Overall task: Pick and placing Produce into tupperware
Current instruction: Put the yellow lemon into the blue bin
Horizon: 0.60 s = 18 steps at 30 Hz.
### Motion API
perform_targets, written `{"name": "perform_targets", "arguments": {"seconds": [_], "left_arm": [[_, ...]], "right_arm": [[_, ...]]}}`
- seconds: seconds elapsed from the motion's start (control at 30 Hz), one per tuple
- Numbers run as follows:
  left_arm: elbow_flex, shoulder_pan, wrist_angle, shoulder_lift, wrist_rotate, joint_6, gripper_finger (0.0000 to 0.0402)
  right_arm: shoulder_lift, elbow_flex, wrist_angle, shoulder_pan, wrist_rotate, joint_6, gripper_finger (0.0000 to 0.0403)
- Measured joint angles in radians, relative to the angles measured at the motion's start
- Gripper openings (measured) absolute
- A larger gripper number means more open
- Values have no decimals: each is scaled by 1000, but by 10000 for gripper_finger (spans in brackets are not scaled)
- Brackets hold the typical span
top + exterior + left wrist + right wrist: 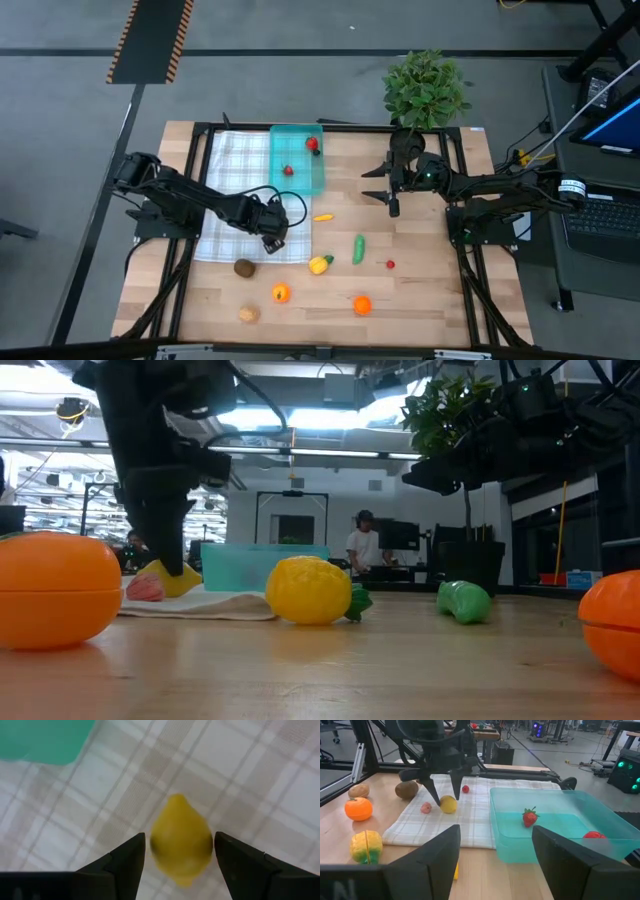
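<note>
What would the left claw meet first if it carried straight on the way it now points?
Probably the yellow lemon, lying on the checked cloth directly between the open left claw's fingers; exact depth is unclear.

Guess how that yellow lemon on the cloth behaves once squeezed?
The lemon looks smooth and rounded, so it may squirt from the open left gripper. Probably light, hollow plastic. The checked cloth should damp rolling somewhat.
</note>
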Motion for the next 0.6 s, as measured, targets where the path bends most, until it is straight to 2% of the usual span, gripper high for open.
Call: {"name": "perform_targets", "arguments": {"seconds": [0.6], "left_arm": [[0,36,-3,30,12,58,229]], "right_arm": [[0,0,0,0,0,7,249]]}}
